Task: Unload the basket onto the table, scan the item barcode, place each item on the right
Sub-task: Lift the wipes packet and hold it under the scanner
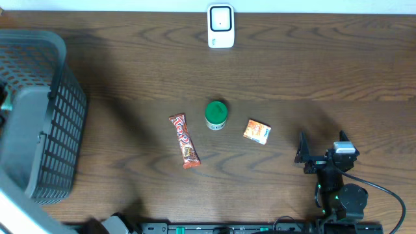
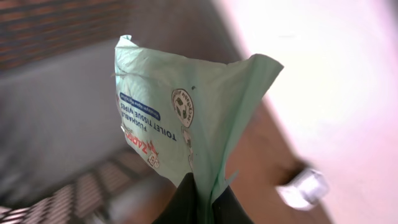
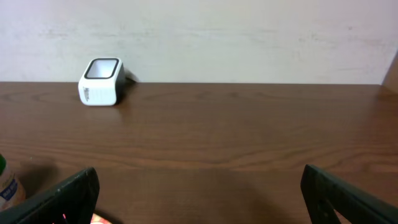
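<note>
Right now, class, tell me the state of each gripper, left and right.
Left gripper: closed, holding a green wipes packet.
Right gripper: open, holding nothing.

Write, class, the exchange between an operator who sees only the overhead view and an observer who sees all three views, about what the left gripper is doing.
Operator: I cannot make out the left gripper from overhead. Is it holding anything?
Observer: Yes. The left gripper is shut on a pale green toilet tissue wipes packet, pinched at one edge.
Operator: Does a barcode show on it?
Observer: Not on the face toward the left wrist camera. That side shows only lettering and a round logo.
</note>
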Motion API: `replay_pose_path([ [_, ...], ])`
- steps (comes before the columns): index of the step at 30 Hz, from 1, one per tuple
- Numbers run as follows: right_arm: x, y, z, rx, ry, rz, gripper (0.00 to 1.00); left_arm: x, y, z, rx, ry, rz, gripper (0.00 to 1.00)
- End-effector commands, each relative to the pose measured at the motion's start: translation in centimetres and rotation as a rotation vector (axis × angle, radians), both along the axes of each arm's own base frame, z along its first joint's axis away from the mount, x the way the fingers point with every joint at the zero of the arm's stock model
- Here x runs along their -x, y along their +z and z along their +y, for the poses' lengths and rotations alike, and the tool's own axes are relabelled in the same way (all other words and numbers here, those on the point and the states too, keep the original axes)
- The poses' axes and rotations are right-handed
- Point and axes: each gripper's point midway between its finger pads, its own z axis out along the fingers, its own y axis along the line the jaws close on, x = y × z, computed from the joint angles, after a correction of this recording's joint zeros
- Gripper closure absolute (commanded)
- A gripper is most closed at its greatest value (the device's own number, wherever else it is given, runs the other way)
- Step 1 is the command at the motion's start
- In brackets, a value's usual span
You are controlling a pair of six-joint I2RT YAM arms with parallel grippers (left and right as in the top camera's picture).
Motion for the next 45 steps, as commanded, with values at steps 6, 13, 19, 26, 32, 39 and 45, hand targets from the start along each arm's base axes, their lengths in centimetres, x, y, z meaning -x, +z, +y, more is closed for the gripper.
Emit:
replay_pose_path([
  [6, 0.0, -0.1, -0.1, -0.014, -0.004, 0.003, 0.01, 2.2, 7.6, -13.0, 0.104, -0.472, -0.355, 0.93],
  [13, 0.0, -0.1, -0.1, -0.014, -0.004, 0.003, 0.01, 1.5, 6.8, -18.1, 0.193, -0.699, -0.332, 0.92],
  [19, 0.0, -0.1, -0.1, -0.014, -0.004, 0.003, 0.01, -1.6, 4.3, -22.7, 0.228, -0.944, -0.286, 0.93],
  [26, 0.0, -0.1, -0.1, -0.014, -0.004, 0.003, 0.01, -5.6, 2.5, -30.4, 0.312, -1.229, -0.327, 0.93],
  [32, 0.0, -0.1, -0.1, -0.014, -0.004, 0.003, 0.01, -9.1, 0.3, -36.8, 0.365, -1.368, -0.340, 0.93],
  [39, 0.0, -0.1, -0.1, -0.014, -0.004, 0.003, 0.01, -12.9, -5.5, -44.1, 0.455, -1.466, -0.265, 0.93],
  [45, 0.0, -0.1, -0.1, -0.014, -0.004, 0.003, 0.01, -14.8, -13.1, -50.8, 0.558, -1.510, -0.147, 0.93],
])
